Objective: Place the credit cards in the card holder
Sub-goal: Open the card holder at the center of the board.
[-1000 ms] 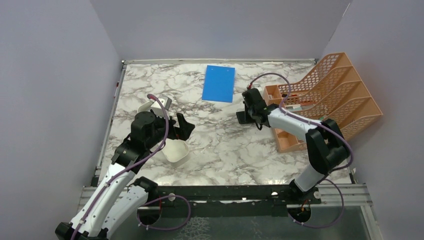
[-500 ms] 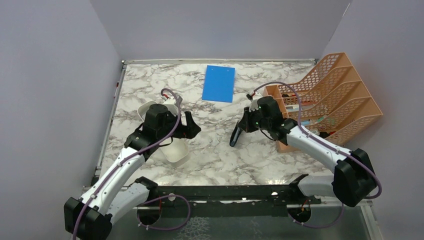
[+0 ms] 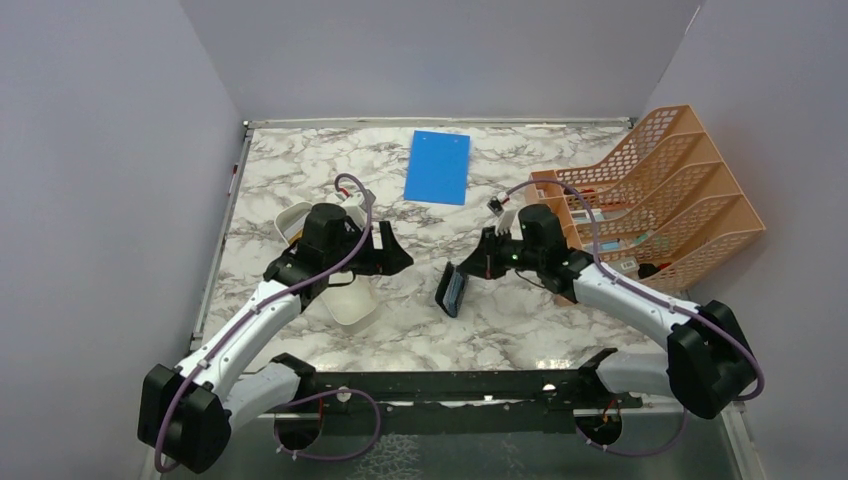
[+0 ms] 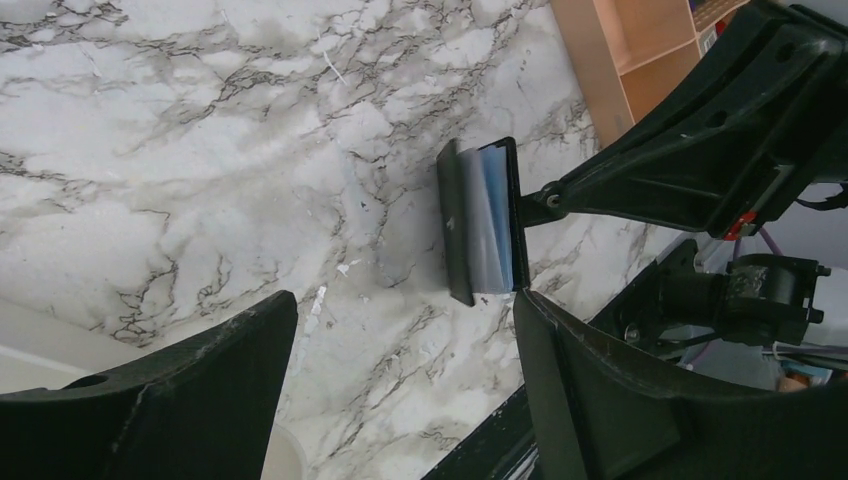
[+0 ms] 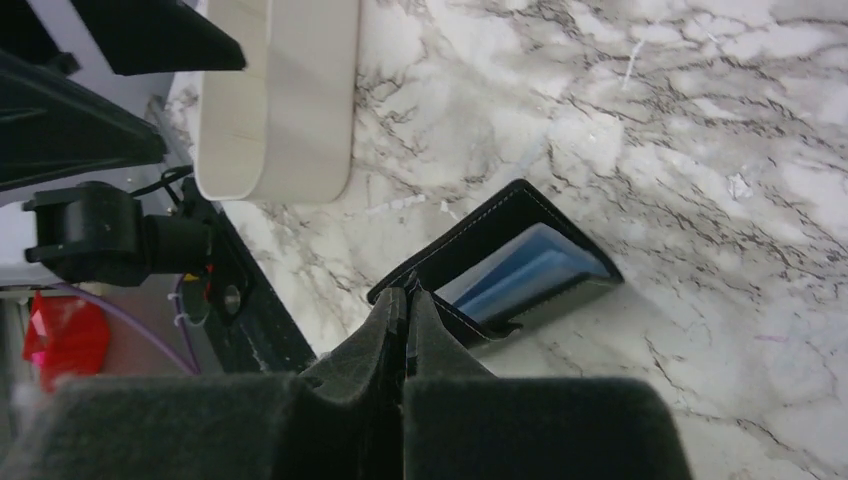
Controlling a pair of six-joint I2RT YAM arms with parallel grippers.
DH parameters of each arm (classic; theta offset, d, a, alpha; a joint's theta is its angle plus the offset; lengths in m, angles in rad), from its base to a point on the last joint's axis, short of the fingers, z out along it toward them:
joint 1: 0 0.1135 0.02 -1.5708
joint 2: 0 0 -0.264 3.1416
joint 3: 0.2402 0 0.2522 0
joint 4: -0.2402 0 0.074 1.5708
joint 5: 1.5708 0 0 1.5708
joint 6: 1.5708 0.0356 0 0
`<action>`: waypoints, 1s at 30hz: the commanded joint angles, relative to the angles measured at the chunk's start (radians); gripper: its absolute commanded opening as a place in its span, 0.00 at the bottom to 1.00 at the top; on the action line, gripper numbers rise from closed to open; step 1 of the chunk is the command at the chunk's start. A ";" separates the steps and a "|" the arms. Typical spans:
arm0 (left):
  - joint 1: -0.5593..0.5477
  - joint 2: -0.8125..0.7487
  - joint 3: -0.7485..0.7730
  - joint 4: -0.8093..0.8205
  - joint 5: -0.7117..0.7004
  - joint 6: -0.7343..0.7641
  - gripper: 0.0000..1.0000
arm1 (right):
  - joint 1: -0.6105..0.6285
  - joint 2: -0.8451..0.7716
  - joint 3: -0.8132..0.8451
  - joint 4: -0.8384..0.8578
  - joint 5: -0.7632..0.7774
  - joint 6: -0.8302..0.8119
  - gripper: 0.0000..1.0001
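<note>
Marble tabletop (image 3: 290, 165) seen from above, with plain grey walls around it. At lower left, the left arm (image 3: 250, 325) reaches up toward the middle of the picture. A white tray (image 3: 352, 305) sits on the marble just under its wrist. The left gripper (image 3: 393, 252) hangs left of centre with its two fingers spread wide and nothing between them. At top centre a blue board (image 3: 438, 166) lies flat.

Just right of centre is the card holder (image 3: 452, 290), a small black case. It is half open and tilted, with grey-blue pockets showing inside. Whether its lower edge touches the marble cannot be told. The right gripper (image 3: 470, 272) is clamped tight on the edge of one flap, fingers pressed together. The right arm (image 3: 620, 290) runs from there to the lower right. At far right stands an orange mesh rack (image 3: 660, 190).
</note>
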 commanded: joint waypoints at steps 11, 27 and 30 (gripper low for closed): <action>0.001 0.041 -0.017 0.077 0.058 -0.046 0.76 | 0.005 -0.011 0.011 0.012 -0.062 -0.009 0.01; -0.075 0.170 0.010 0.109 0.070 -0.047 0.71 | 0.005 -0.128 -0.068 -0.308 0.457 0.081 0.03; -0.108 0.201 0.025 0.119 0.057 -0.055 0.71 | 0.005 -0.140 -0.068 -0.360 0.527 0.107 0.03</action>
